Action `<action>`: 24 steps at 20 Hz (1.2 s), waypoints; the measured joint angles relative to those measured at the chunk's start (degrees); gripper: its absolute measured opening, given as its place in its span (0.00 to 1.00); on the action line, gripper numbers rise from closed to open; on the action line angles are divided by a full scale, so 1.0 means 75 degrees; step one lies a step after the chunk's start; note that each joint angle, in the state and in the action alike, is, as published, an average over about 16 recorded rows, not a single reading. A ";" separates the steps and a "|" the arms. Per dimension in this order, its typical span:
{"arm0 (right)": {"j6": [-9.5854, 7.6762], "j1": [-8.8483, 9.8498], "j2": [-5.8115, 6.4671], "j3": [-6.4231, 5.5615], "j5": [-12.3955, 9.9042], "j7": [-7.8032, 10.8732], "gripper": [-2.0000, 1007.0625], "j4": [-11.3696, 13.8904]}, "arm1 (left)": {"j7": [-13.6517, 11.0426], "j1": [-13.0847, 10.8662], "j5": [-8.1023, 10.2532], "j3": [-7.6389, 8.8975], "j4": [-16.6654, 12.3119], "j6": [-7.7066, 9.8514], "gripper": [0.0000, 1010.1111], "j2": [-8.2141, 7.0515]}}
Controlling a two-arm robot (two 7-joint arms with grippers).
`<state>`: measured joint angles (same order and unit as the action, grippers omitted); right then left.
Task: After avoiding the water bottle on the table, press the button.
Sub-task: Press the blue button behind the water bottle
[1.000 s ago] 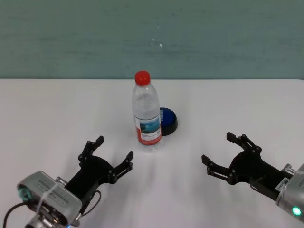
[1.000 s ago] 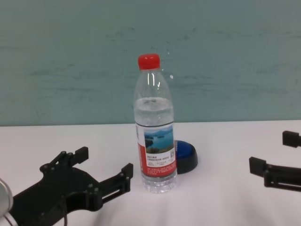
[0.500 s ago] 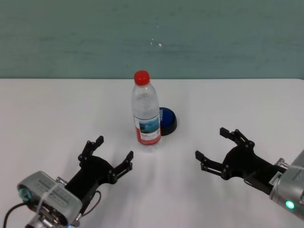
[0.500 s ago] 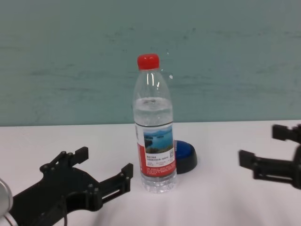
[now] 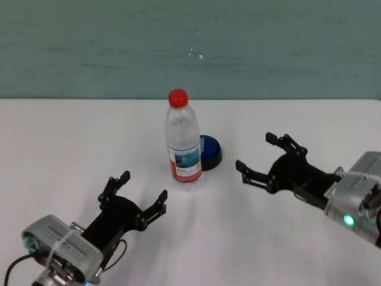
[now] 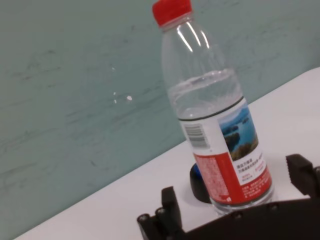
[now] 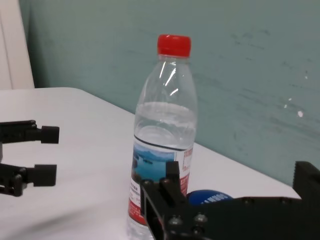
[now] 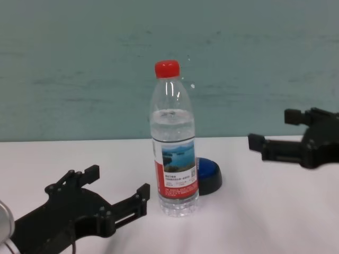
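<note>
On the white table (image 5: 71, 137) the button (image 5: 211, 150) sits behind the upright water bottle (image 5: 183, 143), on its right, nearer the empty, wide-open right gripper (image 5: 257, 157).

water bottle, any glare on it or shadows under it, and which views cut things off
Right wrist view: thin white glints streak the water bottle shoulder. Left wrist view: similar streaks below its cap, and the frame is tilted. Head view: only a faint soft shadow on the table near the bottle, lighting even. Chest view: the right tool runs off the edge; the button is half hidden behind the bottle.
</note>
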<state>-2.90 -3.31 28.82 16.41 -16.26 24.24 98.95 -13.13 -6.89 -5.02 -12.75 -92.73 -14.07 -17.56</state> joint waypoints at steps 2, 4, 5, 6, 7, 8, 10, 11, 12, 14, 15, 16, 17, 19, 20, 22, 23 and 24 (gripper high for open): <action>-0.0037 -0.0266 -0.0055 0.0091 0.0009 0.0053 1.00 -0.0177 | 0.0000 0.0000 0.0000 0.0000 0.0000 0.0000 0.99 0.0000; -0.0069 -0.0525 -0.0106 0.0185 0.0012 0.0113 1.00 -0.0362 | 0.0000 0.0000 0.0000 0.0000 0.0000 0.0000 0.99 0.0000; -0.0083 -0.0649 -0.0131 0.0232 0.0013 0.0144 1.00 -0.0458 | 0.0000 0.0000 0.0000 0.0000 0.0000 0.0000 0.99 0.0000; -0.0097 -0.0770 -0.0154 0.0279 0.0012 0.0175 1.00 -0.0552 | 0.0000 0.0000 0.0000 0.0000 0.0000 0.0000 0.99 0.0000; -0.0108 -0.0887 -0.0177 0.0326 0.0011 0.0208 1.00 -0.0649 | 0.0000 0.0000 0.0000 0.0000 0.0000 0.0000 0.99 0.0000; -0.0117 -0.1004 -0.0200 0.0373 0.0008 0.0240 1.00 -0.0750 | 0.0000 0.0000 0.0000 0.0000 0.0000 0.0000 0.99 0.0000; -0.0132 -0.1221 -0.0246 0.0462 0.0001 0.0300 1.00 -0.0946 | 0.0000 0.0000 0.0000 0.0000 0.0000 0.0000 0.99 0.0000; -0.0137 -0.1325 -0.0269 0.0503 -0.0004 0.0327 1.00 -0.1046 | 0.0000 0.0000 0.0000 0.0000 0.0000 0.0000 0.99 0.0000; -0.0141 -0.1424 -0.0290 0.0542 -0.0010 0.0351 1.00 -0.1144 | 0.0000 0.0000 0.0000 0.0000 0.0000 0.0000 0.99 0.0000; -0.0145 -0.1601 -0.0333 0.0607 -0.0029 0.0392 1.00 -0.1333 | 0.0000 0.0000 0.0000 0.0000 0.0000 0.0000 0.99 0.0000; -0.0146 -0.1682 -0.0353 0.0635 -0.0042 0.0411 1.00 -0.1426 | 0.0000 0.0000 0.0000 0.0000 0.0000 0.0000 0.99 0.0000; -0.0147 -0.1756 -0.0374 0.0657 -0.0062 0.0428 1.00 -0.1517 | 0.0000 0.0000 0.0000 0.0000 0.0000 0.0000 0.99 0.0000; -0.0150 -0.1824 -0.0395 0.0676 -0.0087 0.0444 1.00 -0.1606 | 0.0000 0.0000 0.0000 0.0000 0.0000 0.0000 0.99 0.0000; -0.0156 -0.1943 -0.0436 0.0703 -0.0146 0.0472 1.00 -0.1776 | 0.0000 0.0000 0.0000 0.0000 0.0000 0.0000 0.99 0.0000; -0.0159 -0.1999 -0.0457 0.0713 -0.0181 0.0485 1.00 -0.1862 | 0.0000 0.0000 0.0000 0.0000 0.0000 0.0000 0.99 0.0000; -0.0163 -0.2099 -0.0497 0.0726 -0.0256 0.0507 1.00 -0.2029 | 0.0000 0.0000 0.0000 0.0000 0.0000 0.0000 0.99 0.0000; -0.0165 -0.2144 -0.0516 0.0731 -0.0294 0.0515 1.00 -0.2110 | 0.0000 0.0000 0.0000 0.0000 0.0000 0.0000 0.99 0.0000; -0.0167 -0.2185 -0.0534 0.0733 -0.0332 0.0521 1.00 -0.2188 | 0.0000 0.0000 0.0000 0.0000 0.0000 0.0000 0.99 0.0000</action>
<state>-4.15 -19.70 24.82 21.90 -18.75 28.15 82.54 -13.13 -6.89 -5.02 -12.75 -92.73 -14.07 -17.56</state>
